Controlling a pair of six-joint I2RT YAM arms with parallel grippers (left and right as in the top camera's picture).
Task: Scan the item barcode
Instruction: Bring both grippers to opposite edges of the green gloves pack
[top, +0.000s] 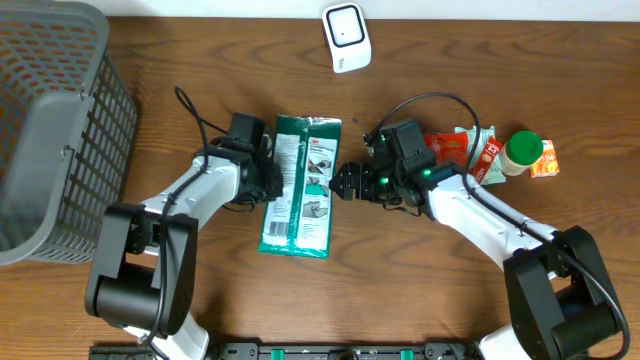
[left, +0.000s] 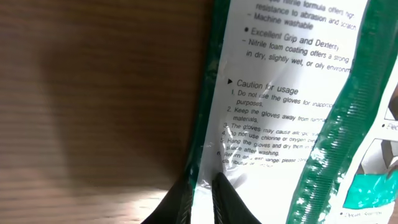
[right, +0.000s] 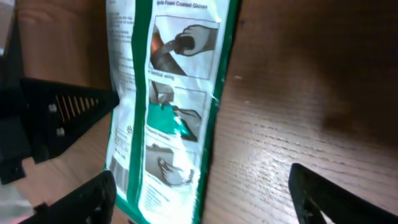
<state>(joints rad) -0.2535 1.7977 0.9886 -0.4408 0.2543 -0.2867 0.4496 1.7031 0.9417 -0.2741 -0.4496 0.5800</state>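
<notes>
Pack: glove pack (top: 296, 185), green and white film, lying flat at the middle of the bench (top: 200, 60), its long sides running from the far edge toward the near edge.
Print readable: "Machine washable", "Excellent Grip and Dexterity", "Nitrile foam coating", "Caution for usage", "Keep the gloves away from…"; the smaller lines blur.
Pictures on pack: panels of gloved hands at work along its right side.
Left gripper (top: 272, 180): pressed nearly together, pinching the film at the pack's left edge.
Right gripper (top: 345, 182): spread wide at the pack's right edge, not gripping it.
Scanner (top: 346, 37): white, by the far edge.
Basket (top: 100, 110): grey mesh, far left corner.
Right side: red packet (top: 450, 148), green-capped bottle (top: 522, 152), orange packet (top: 545, 160), bunched together.
</notes>
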